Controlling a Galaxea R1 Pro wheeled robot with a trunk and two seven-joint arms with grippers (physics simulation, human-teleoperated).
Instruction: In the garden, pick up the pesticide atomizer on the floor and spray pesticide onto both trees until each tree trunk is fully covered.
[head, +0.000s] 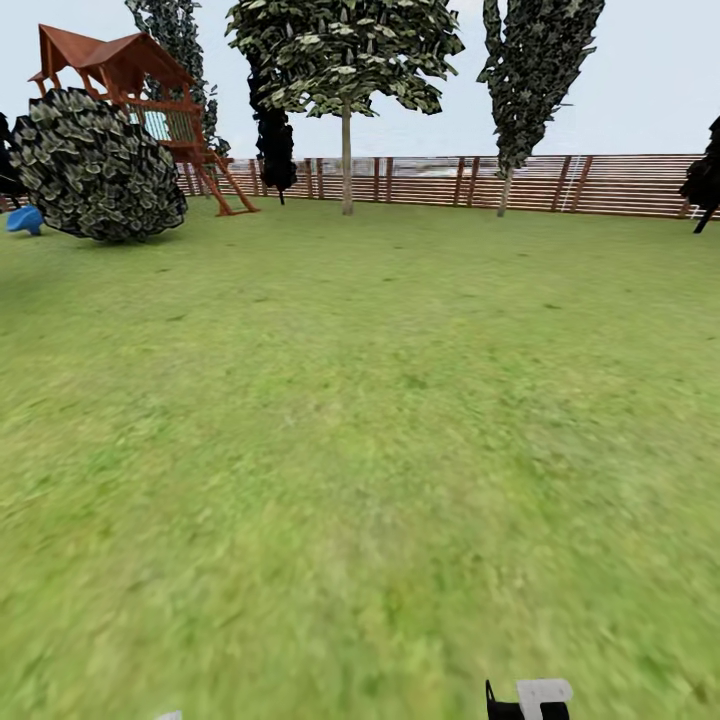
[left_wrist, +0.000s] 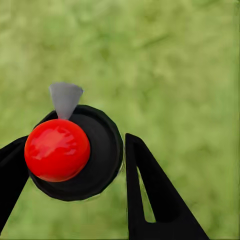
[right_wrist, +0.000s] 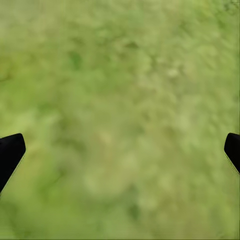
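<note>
Between the left gripper's (left_wrist: 75, 165) black fingers a red-capped sprayer (left_wrist: 57, 150) is held, seemingly for carrying over the grass (head: 360, 450). Spread wide, the right gripper (right_wrist: 120, 155) holds nothing. Trees (head: 346, 150) stand far off by the fence (head: 600, 185).

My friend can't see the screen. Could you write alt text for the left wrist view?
A sprayer with a red cap and grey nozzle sits between two black fingers of the left gripper, above blurry green grass.

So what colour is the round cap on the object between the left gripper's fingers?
Glossy red round cap, clearest in the left wrist view.
</note>
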